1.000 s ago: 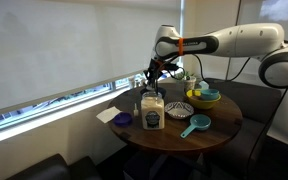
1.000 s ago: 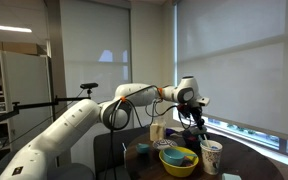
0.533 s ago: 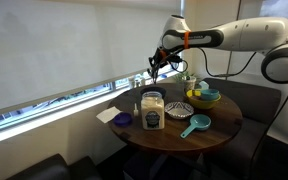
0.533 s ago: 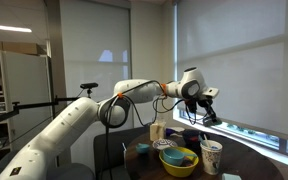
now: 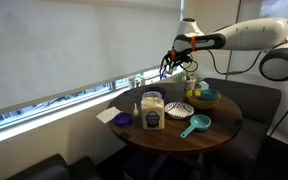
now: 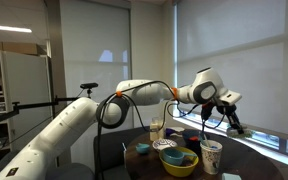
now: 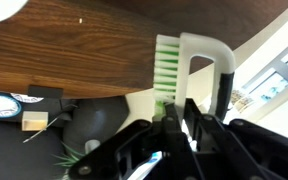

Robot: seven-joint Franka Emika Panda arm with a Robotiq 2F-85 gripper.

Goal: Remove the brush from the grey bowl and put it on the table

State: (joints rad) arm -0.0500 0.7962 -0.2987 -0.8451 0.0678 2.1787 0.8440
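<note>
Against half a second ago, the gripper (image 5: pixel 168 63) is higher above the table (image 5: pixel 222 128) and has swung away from the jar (image 5: pixel 153 110) toward the window side. In the other exterior view the gripper (image 6: pixel 227 108) has likewise moved outward, toward the blinds. The arm is stretched out further than before.

In the wrist view the gripper (image 7: pixel 179 112) is pinched on the brush (image 7: pixel 169 62). Its green bristles and white looped handle stick out past the fingers (image 7: pixel 192 108), and the dark wood of the table fills the upper left of the frame behind them. The brush is in the air, clear of the table.

In both exterior views the brush is too small and dark for us to make out. The lower end of the handle is hidden between the fingers. The wrist view also shows a blue-and-white patterned dish, a small cream block and green plant leaves below.
</note>
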